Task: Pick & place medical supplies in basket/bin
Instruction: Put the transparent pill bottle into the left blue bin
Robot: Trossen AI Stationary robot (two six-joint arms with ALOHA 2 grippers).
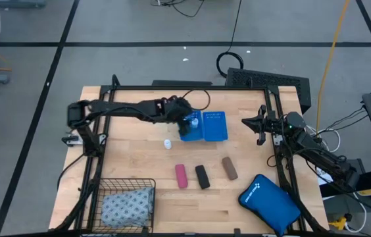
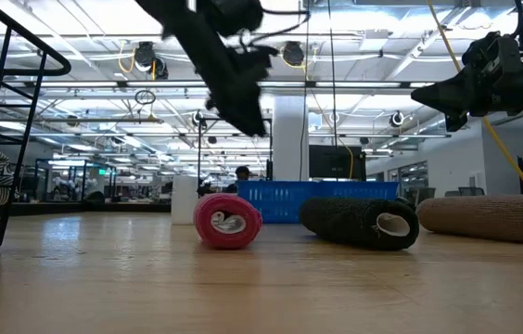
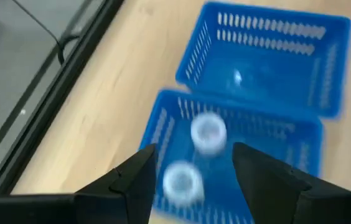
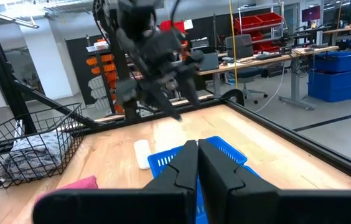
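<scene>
Nearest, at the desk's (image 1: 139, 204) near-left corner: black wire-mesh basket (image 1: 123, 185), holding the grey-blue dotted soft pack (image 1: 127, 205). At the near right: large bright-blue zip pouch (image 1: 270, 199), lying flat by the edge. Mid-desk, in a row and apart from one another: pink roll (image 1: 181, 176), black roll (image 1: 202, 176), brown roll (image 1: 229, 168), all lying on their sides. Just beyond the pink roll: one white vial (image 1: 168, 143), alone on the wood, a little left of the blue tray (image 1: 215, 126). Tray: two perforated compartments; two white vials (image 3: 208, 131) lie in the left compartment, directly under the left arm's fingers. Left end effector (image 1: 187, 121): hovering above the tray's left compartment, fingers parted about halfway, nothing between them. Right end effector (image 1: 245, 121): raised near the desk's far-right edge, right of the tray, fingers fully together, holding nothing. Beyond the desk: floor with cables.
</scene>
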